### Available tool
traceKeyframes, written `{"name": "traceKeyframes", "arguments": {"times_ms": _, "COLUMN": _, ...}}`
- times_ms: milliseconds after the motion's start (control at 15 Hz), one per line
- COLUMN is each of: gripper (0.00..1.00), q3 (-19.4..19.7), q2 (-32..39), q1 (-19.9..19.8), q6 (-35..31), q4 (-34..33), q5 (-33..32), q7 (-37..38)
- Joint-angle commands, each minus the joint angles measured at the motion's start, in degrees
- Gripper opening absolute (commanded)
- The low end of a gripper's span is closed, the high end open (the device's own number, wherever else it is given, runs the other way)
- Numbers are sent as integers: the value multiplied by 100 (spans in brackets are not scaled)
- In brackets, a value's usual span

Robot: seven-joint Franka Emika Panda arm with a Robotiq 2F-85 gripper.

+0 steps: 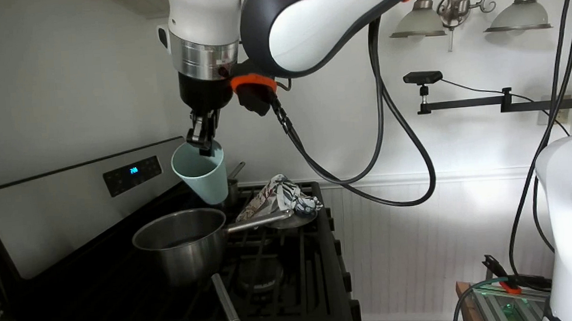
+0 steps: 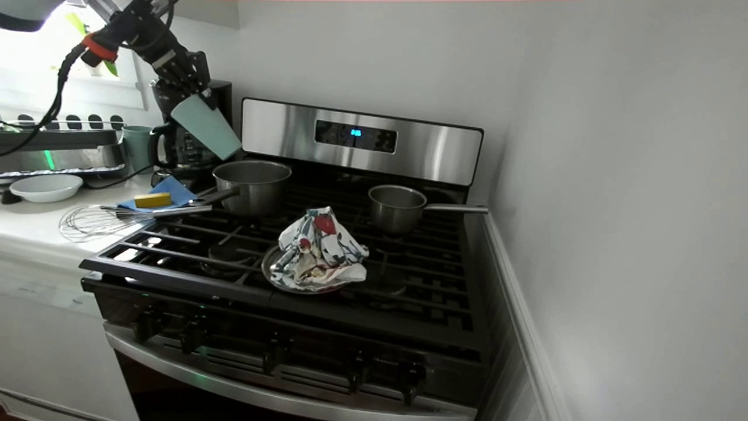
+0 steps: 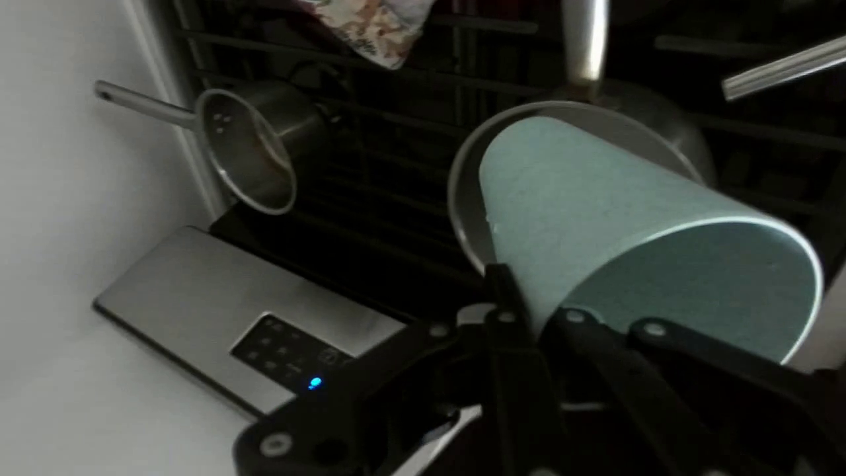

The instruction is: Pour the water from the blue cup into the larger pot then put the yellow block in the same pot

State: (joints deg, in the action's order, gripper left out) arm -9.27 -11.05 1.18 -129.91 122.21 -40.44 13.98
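The gripper (image 3: 538,305) clamps the blue cup (image 2: 207,127) by its wall, near the rim; the cup's long axis slants, mouth high toward the counter (image 2: 29,223), base apparently above the larger pot (image 2: 260,196) at the back, counter-side corner of the stovetop (image 2: 447,263). Pouring would likely need the mouth lower, over the pot. The wrist (image 1: 206,92) points steeply down.

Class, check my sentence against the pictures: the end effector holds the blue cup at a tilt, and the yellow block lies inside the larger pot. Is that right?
Not quite. The yellow block is not inside the larger pot: an exterior view shows it at a blue cloth on the counter. The end effector does hold the blue cup at a tilt.
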Motion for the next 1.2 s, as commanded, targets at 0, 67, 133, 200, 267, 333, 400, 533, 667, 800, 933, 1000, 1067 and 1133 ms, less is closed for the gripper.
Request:
{"name": "traceKeyframes", "arguments": {"times_ms": 0, "gripper": 1, "q3": -131, "q2": 220, "q1": -105, "q6": 149, "q4": -287, "q5": -1369, "q7": 1080}}
{"name": "traceKeyframes", "arguments": {"times_ms": 67, "gripper": 1, "q3": -119, "q2": 287, "q1": -88, "q6": 197, "q4": -328, "q5": -1733, "q7": 1352}}
{"name": "traceKeyframes", "arguments": {"times_ms": 133, "gripper": 1, "q3": -107, "q2": 357, "q1": -57, "q6": 292, "q4": -371, "q5": -2060, "q7": 1594}}
{"name": "traceKeyframes", "arguments": {"times_ms": 200, "gripper": 1, "q3": -78, "q2": 443, "q1": -24, "q6": 380, "q4": -404, "q5": -2316, "q7": 1783}}
{"name": "traceKeyframes", "arguments": {"times_ms": 267, "gripper": 1, "q3": -54, "q2": 517, "q1": 11, "q6": 498, "q4": -438, "q5": -2530, "q7": 1950}}
{"name": "traceKeyframes", "arguments": {"times_ms": 333, "gripper": 1, "q3": -22, "q2": 611, "q1": 30, "q6": 616, "q4": -469, "q5": -2744, "q7": 2106}}
{"name": "traceKeyframes", "arguments": {"times_ms": 400, "gripper": 1, "q3": 6, "q2": 691, "q1": 56, "q6": 731, "q4": -501, "q5": -2892, "q7": 2213}}
{"name": "traceKeyframes", "arguments": {"times_ms": 533, "gripper": 1, "q3": 43, "q2": 846, "q1": 106, "q6": 927, "q4": -544, "q5": -3175, "q7": 2522}}
{"name": "traceKeyframes", "arguments": {"times_ms": 667, "gripper": 1, "q3": 62, "q2": 997, "q1": 158, "q6": 1075, "q4": -608, "q5": -3390, "q7": 2960}}
{"name": "traceKeyframes", "arguments": {"times_ms": 800, "gripper": 1, "q3": 76, "q2": 1130, "q1": 217, "q6": 1180, "q4": -670, "q5": -3519, "q7": 3272}}
{"name": "traceKeyframes", "arguments": {"times_ms": 933, "gripper": 1, "q3": 76, "q2": 1244, "q1": 277, "q6": 1241, "q4": -714, "q5": -3752, "q7": 3585}}
{"name": "traceKeyframes", "arguments": {"times_ms": 1000, "gripper": 1, "q3": 77, "q2": 1294, "q1": 311, "q6": 1298, "q4": -735, "q5": -3890, "q7": 3697}}
{"name": "traceKeyframes", "arguments": {"times_ms": 1067, "gripper": 1, "q3": 77, "q2": 1340, "q1": 342, "q6": 1350, "q4": -740, "q5": -4091, "q7": 3792}}
{"name": "traceKeyframes", "arguments": {"times_ms": 1133, "gripper": 1, "q3": 76, "q2": 1375, "q1": 374, "q6": 1402, "q4": -745, "q5": -4250, "q7": 3847}}
